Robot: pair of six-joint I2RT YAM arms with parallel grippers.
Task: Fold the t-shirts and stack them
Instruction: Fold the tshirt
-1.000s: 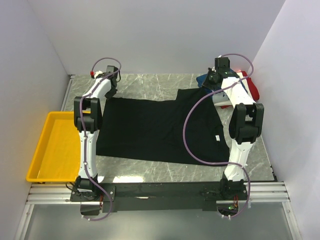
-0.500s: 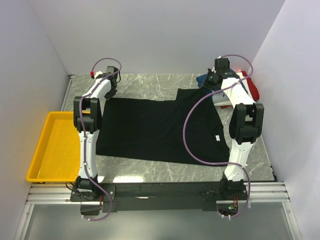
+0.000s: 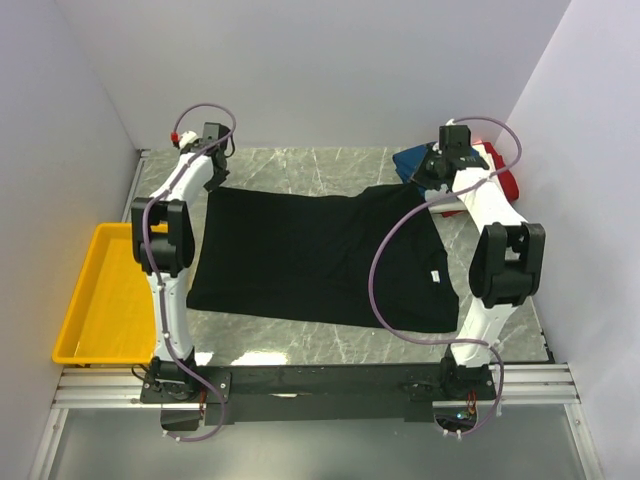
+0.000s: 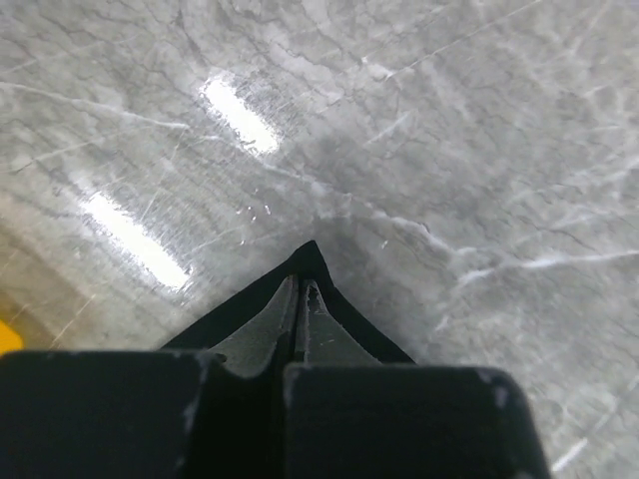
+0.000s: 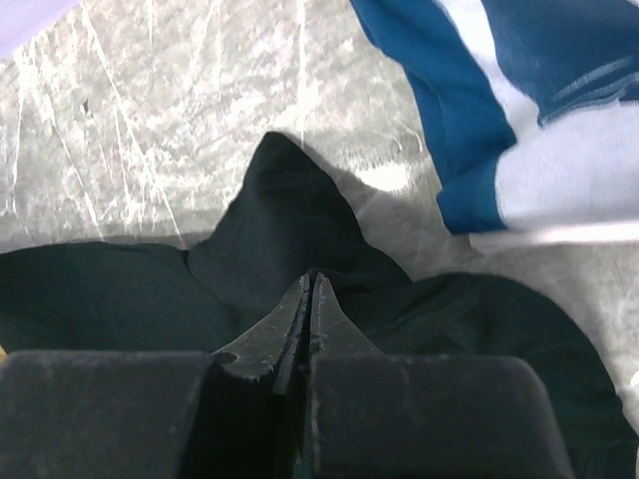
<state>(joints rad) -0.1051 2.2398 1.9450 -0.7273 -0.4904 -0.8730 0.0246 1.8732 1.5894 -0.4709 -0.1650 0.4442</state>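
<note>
My left claw [image 4: 302,289] is closed to a thin line, with a pointed corner of the black t-shirt [image 3: 310,255] pinched between the tips and poking out just beyond them over bare marble. My right claw [image 5: 310,284] is likewise pressed together on a bunched ridge of the same dark cloth, which rises into a small peak ahead of the tips. Both grips sit along the shirt's far edge, left and right, and the rest of the garment lies spread across the middle of the tabletop [image 3: 300,170], fairly flat and open. I judge the work to be already under way: the blue and red t-shirts are folded and stacked, and this black shirt is only being laid out for its first fold. The blue t-shirt [image 5: 519,90] lies folded just beyond my right claw, with the red t-shirt [image 3: 505,180] under it in the far right corner (a stack, not a loose heap). The yellow tray [image 3: 75,300] sits off the left edge. Which part of the black shirt each claw holds, hem or sleeve, I cannot tell. My right arm covers part of the stack, so the white cloth there could be a separate shirt or the blue one's print.
</note>
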